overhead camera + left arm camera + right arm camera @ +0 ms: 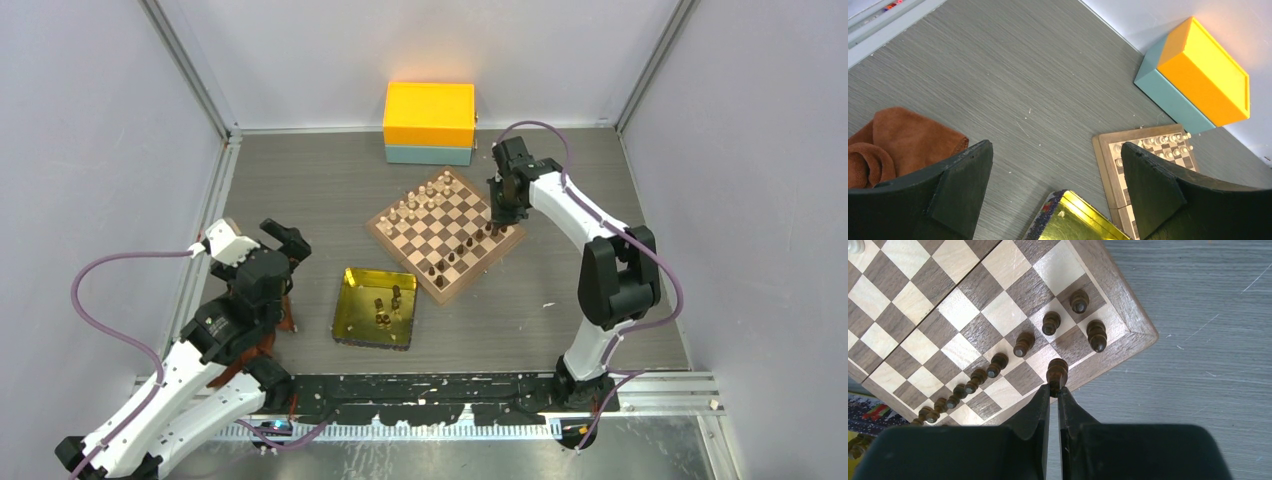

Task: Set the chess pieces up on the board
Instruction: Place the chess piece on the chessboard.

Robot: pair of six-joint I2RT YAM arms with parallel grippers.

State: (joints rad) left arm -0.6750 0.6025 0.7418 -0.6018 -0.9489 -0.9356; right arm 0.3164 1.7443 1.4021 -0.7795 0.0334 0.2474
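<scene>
**Right tool grips a dark chessman at the board's corner**

Top view: the square checkered wooden chessboard (432, 236) lies skewed on the grey streaked bench (300, 190). Pale beige chessmen (425, 195) line its far side and tiny dark-brown wooden chessmen (470, 245) its near right. More lie in the shiny gold square tray (345, 300).

Left wrist: the left tool (1055, 155) is released, its blunt black fingers wide apart. A rust-brown fuzzy cloth (893, 145) and an orange-and-teal box (1198, 80) flank it.

Right wrist: only here is the grip visible. The right tool (1054, 390) is clenched on one round-headed dark chessman (1057, 371) in the outer row, beside the corner piece.
</scene>
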